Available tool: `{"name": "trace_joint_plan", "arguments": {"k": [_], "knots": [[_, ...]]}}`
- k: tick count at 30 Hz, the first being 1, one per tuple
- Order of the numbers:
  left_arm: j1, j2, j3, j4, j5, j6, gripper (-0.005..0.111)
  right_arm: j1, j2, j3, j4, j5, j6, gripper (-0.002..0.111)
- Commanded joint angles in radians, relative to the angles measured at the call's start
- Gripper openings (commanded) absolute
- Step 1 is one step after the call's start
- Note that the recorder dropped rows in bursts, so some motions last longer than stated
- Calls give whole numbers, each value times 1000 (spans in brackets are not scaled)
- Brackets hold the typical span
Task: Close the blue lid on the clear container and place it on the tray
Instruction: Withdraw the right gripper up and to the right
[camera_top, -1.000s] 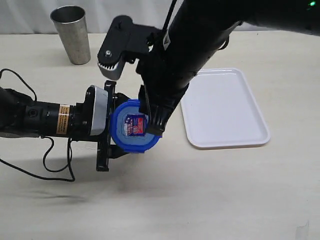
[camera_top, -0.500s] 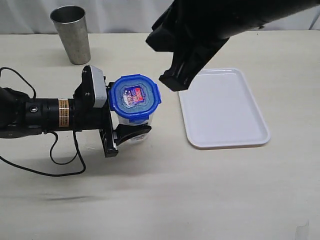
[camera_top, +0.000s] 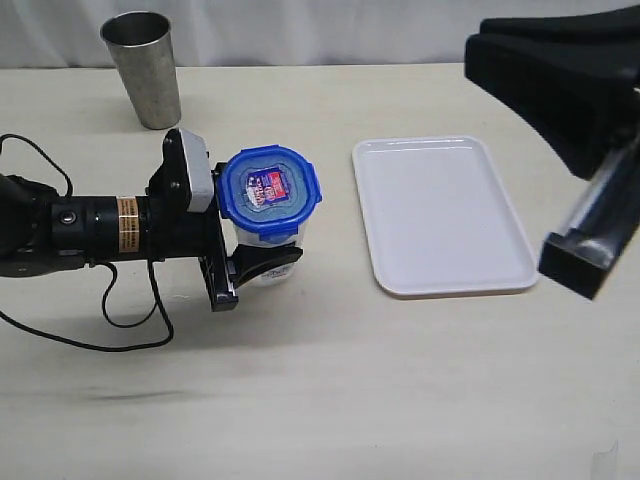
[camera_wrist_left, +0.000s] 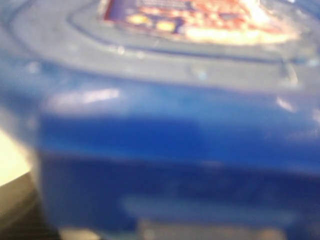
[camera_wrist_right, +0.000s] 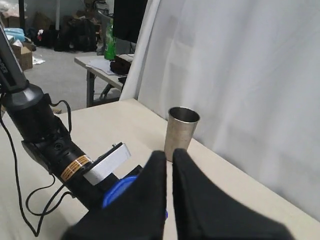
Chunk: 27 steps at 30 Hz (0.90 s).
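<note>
Inside the left hand (camera_top: 258, 255), gripped: clear container (camera_top: 287, 240), blue lid (camera_top: 270, 190) on. Keep it upright toward the tray (camera_top: 440, 215) ahead of that hand; right hand (camera_wrist_right: 169, 165) closed, empty.

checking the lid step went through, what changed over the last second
The right tool lifted off the blue lid, shut, and swung away right, beyond the tray. The left tool carried the clear container slightly upward in the exterior view. Unchanged: lid on the container, left tool gripping it, tray and metal cup in place.
</note>
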Motion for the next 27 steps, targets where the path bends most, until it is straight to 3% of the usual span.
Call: {"name": "trace_joint_plan", "arguments": {"k": [1,27], "knots": [[0,-12,-7,-23,-42,-6,0,0,-100,25,4,1,13,5],[0,-12,-7,-16,-40,-10,0,0,-190,25,4,-2,11,5]]}}
